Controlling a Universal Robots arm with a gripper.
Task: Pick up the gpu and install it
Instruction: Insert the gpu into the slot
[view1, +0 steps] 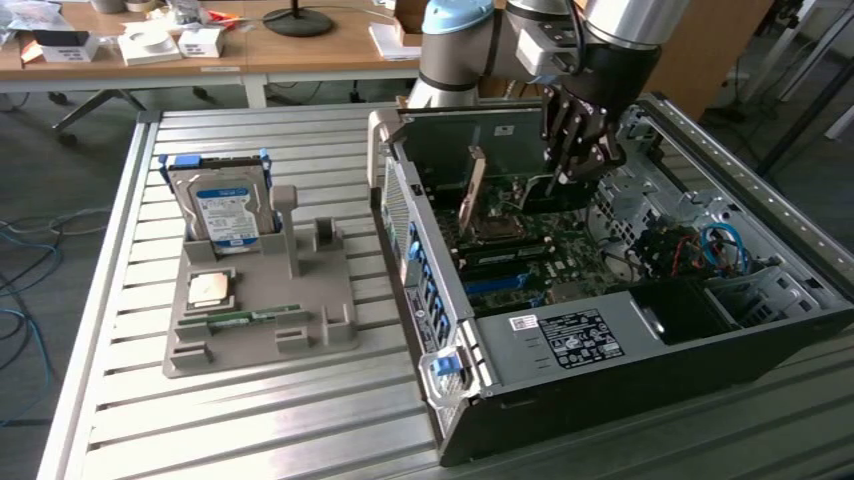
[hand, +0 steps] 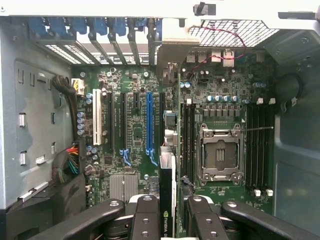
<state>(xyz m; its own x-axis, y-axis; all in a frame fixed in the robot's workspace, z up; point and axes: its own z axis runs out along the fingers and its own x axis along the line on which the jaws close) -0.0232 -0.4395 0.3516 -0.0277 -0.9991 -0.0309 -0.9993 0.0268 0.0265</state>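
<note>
The gpu (view1: 474, 140) is a thin dark green card with a pale metal bracket at its end by the rear wall of the open computer case (view1: 561, 340). It hangs upright over the motherboard (view1: 534, 265). My gripper (view1: 571, 178) is shut on the card's top edge at the end away from the bracket. In the wrist view the gpu (hand: 167, 200) shows edge-on between my two black fingers (hand: 145, 220). It lies just beside the long blue slot (hand: 148, 122), over the neighbouring black slot. Whether it touches the slot I cannot tell.
The CPU socket (hand: 220, 155) and memory slots (hand: 257, 145) lie beside the card. Blue cables (view1: 721, 245) and a drive cage fill the case's right end in the exterior view. On the exterior view's left, a grey fixture (view1: 267, 330) holds a hard drive (view1: 227, 210), a processor chip (view1: 211, 290) and a memory stick (view1: 247, 318).
</note>
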